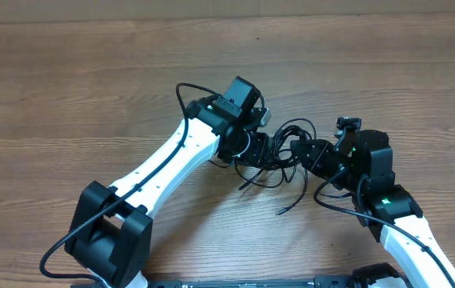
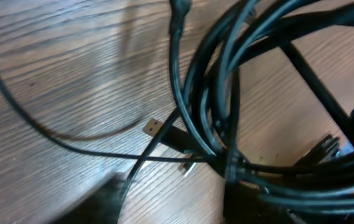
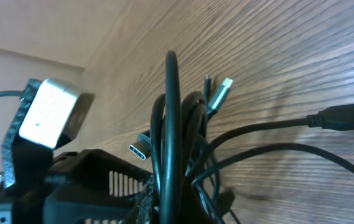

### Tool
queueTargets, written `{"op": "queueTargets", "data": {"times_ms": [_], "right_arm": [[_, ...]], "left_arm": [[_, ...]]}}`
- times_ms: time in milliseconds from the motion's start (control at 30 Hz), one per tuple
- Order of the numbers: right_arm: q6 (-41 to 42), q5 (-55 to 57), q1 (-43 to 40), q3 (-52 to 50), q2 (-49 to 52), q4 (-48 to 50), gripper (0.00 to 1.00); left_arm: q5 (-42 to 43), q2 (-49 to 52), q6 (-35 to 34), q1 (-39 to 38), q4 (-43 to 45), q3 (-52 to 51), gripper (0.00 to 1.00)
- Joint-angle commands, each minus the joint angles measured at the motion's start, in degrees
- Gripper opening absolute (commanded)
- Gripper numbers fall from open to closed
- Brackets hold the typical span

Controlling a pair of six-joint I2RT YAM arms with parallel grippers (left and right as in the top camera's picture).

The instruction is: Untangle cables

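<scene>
The cables (image 1: 289, 146) are a tangled knot of thin black cords held up above the wooden table between my two grippers, with loose ends trailing toward the front. My left gripper (image 1: 253, 149) is at the knot's left side. In the left wrist view the cables (image 2: 226, 93) cross over its right finger. Bare wood shows between the fingers (image 2: 177, 202), so it looks open. A flat metal plug (image 2: 155, 127) is beside the bundle. My right gripper (image 1: 313, 154) is at the knot's right side. In the right wrist view it is shut (image 3: 177, 208) on the upright bundle of cables (image 3: 172, 124).
The left arm's gripper body (image 3: 71, 180) and its silver camera block (image 3: 46, 115) sit close to the right gripper. Plug ends stick out of the bundle (image 3: 140, 150) (image 3: 221, 90). One black plug (image 3: 344, 116) hangs above the table to the right. The table is wood-grain.
</scene>
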Motion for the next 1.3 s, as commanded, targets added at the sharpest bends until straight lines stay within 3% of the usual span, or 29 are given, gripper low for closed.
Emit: {"op": "queueTargets", "data": {"times_ms": [0, 33, 200, 500, 767, 867, 967, 1000, 1033, 1100, 1167, 1267], "right_arm": [[-0.09, -3.67, -0.2, 2.23, -0.66, 0.11, 0.04], [-0.09, -3.65, -0.22, 2.23, -0.66, -0.37, 0.04], [-2.27, -0.76, -0.22, 2.23, -0.66, -6.21, 0.04], [-3.58, 16.5, -0.22, 2.23, -0.63, -17.22, 0.04], [-3.5, 18.64, -0.22, 2.23, -0.66, -15.96, 0.04], [-3.5, 20.41, -0.22, 2.23, -0.63, -15.98, 0.04], [-3.5, 20.17, -0.2, 2.23, -0.66, -15.58, 0.04], [-3.5, 19.91, -0.22, 2.23, -0.66, -15.39, 0.04], [-3.52, 19.15, -0.2, 2.23, -0.66, -14.71, 0.04], [-3.48, 17.38, -0.2, 2.23, -0.63, -13.14, 0.04], [-3.45, 15.1, -0.2, 2.23, -0.63, -10.08, 0.04], [-3.5, 14.58, -0.2, 2.23, -0.63, -4.59, 0.05]], "left_arm": [[-1.27, 0.09, 0.11, -0.98, 0.48, -0.46, 0.08], [-2.1, 0.09, 0.13, -0.98, 0.5, -0.46, 0.04], [-4.92, -0.28, -0.31, 1.03, 0.28, 0.48, 0.04], [-4.98, -4.81, -3.85, 15.1, -4.87, 10.29, 0.04], [-15.43, -6.29, -17.64, 25.11, -10.34, 10.51, 0.04], [-21.38, -6.29, -23.65, 26.49, -13.03, 10.51, 0.04], [-21.9, -6.29, -28.06, 27.04, -14.16, 10.51, 0.04], [-20.74, -6.29, -28.0, 26.95, -14.01, 10.51, 0.08], [-19.04, -6.29, -27.71, 26.51, -13.9, 10.51, 0.18], [-16.5, -6.29, -26.75, 25.57, -13.9, 10.51, 0.43], [-13.64, -6.29, -24.61, 24.09, -13.33, 10.51, 0.76], [-10.01, -6.29, -24.11, 21.55, -12.7, 10.51, 0.93]]}}
